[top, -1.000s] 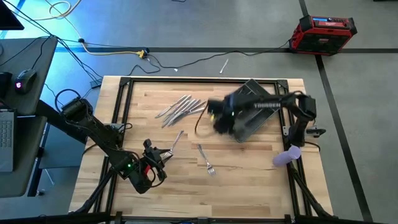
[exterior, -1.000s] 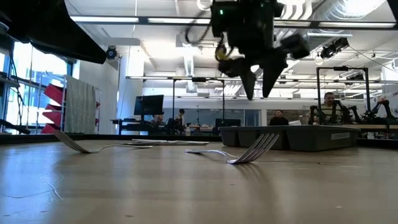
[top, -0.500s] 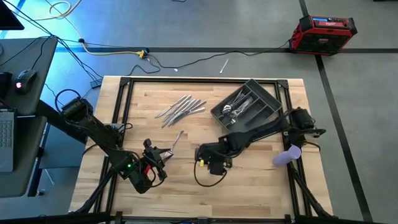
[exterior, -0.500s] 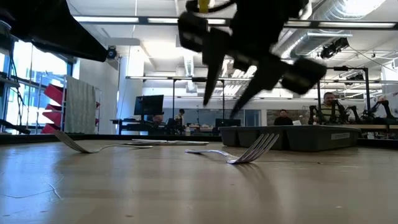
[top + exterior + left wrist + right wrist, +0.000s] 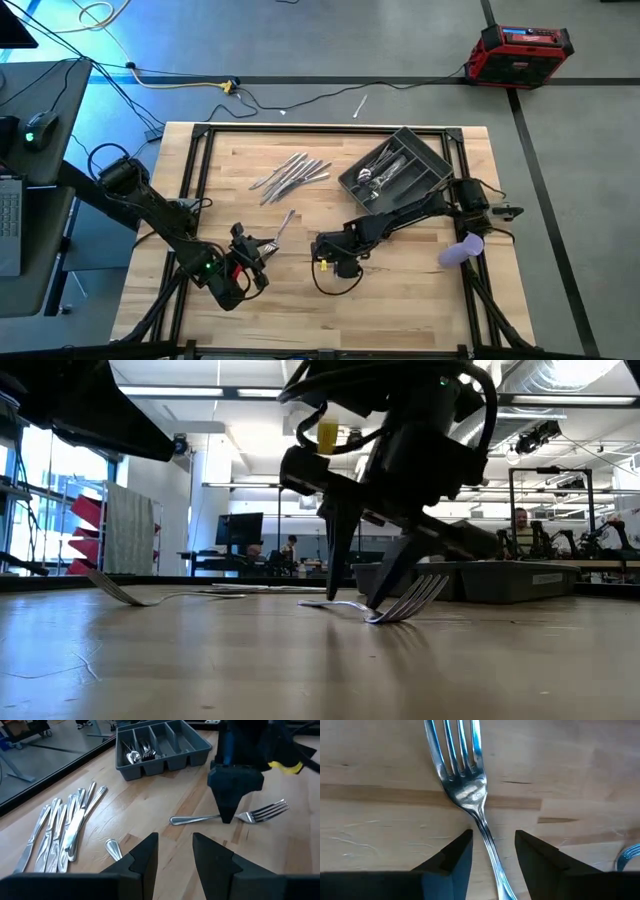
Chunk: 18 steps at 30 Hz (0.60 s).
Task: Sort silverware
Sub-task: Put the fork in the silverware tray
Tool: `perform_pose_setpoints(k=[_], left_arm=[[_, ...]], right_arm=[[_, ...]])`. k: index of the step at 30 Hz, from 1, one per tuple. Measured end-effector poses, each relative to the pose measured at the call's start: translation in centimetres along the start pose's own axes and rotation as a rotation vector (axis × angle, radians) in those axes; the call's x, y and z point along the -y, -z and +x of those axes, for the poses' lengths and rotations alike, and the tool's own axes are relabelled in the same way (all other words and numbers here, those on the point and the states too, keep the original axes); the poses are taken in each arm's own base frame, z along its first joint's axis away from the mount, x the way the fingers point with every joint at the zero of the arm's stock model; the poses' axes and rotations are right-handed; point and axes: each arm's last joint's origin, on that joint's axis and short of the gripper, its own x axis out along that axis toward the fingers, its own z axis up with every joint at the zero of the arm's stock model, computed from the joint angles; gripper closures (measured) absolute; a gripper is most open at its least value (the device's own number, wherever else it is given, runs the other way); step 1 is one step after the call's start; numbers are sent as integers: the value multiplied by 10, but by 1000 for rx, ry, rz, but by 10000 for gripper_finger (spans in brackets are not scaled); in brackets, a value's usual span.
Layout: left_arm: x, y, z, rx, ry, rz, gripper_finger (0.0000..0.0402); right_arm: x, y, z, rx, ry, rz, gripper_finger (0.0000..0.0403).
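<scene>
Your right tool (image 5: 490,852) is down on the tabletop (image 5: 420,270), fingers spread either side of the fork (image 5: 465,785) near the middle, not pinching yet. Left tool (image 5: 175,852) sits spread at the near left, just beside another fork (image 5: 114,850).

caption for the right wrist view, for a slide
Open right gripper straddles the neck of a fork lying on the wooden table.
</scene>
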Motion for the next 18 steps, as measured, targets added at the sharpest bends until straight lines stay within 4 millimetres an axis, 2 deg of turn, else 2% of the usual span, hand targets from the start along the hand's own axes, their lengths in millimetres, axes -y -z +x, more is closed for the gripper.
perform_pose_setpoints(k=[4, 10, 15, 18], left_arm=[[0, 0, 0, -1, 1, 0, 298], [0, 0, 0, 0, 0, 7, 298], [0, 0, 0, 0, -2, 6, 298], [0, 0, 1, -4, -1, 5, 298]], right_arm=[[0, 2, 0, 13, -7, 43, 292], [0, 5, -2, 117, -83, 343, 389], [14, 5, -12, 147, -74, 642, 398], [28, 6, -25, 151, -58, 726, 401]])
